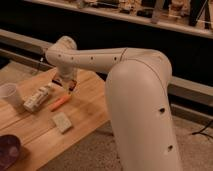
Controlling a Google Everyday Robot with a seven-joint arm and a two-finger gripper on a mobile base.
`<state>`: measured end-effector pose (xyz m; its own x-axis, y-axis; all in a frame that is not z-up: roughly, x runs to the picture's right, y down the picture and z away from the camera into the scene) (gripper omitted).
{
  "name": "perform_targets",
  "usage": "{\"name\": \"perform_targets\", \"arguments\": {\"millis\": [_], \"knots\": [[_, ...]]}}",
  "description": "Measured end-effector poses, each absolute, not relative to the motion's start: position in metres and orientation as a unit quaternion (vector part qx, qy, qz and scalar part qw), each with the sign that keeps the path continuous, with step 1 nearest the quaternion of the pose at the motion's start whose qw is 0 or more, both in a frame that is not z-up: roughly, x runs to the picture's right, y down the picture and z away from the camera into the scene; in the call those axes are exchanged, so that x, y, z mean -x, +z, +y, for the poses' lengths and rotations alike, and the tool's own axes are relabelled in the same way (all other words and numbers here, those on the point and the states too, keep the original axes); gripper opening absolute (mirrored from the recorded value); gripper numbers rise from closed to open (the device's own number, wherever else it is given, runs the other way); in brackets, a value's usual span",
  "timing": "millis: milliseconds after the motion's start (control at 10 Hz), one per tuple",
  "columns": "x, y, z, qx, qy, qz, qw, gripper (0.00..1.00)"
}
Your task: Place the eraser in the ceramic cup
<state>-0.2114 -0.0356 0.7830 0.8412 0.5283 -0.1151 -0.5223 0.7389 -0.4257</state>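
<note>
Camera view has the robot's big white arm (140, 100) filling the right half of the frame, then reaching across to the upper left over a wooden table (92, 110). The gripper (69, 85) hangs at the end of it, left of centre, well above the tabletop near the table's far edge. Its fingers are pressed together, and there's a small dark bit with an orangey edge pinched at the tips. As far as I can make out that's the eraser (72, 86), so it's up in the claw and not lying on the wood.

The ceramic cup (10, 94) sits upright at the far left edge of the frame, plain white, well apart from the gripper. Between the two lies a white labelled tube (37, 98) on its side, just beside the cup. A thin orange pen (60, 102) lies diagonally just below the gripper, and it's close to the tube's right end. Further down toward the front edge of the table there's a beige block (62, 122) lying flat on its own. A dark purple bowl (7, 152) pokes in at the lower left corner, partly cut off.
</note>
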Motion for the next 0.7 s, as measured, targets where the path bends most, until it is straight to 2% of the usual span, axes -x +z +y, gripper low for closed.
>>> {"name": "perform_targets", "arguments": {"millis": [200,700], "knots": [[0.238,0.777,-0.042,0.224,0.3,-0.04,0.926,0.0],[0.279,0.79,-0.03,0.24,0.338,-0.091,0.906,0.0]]}}
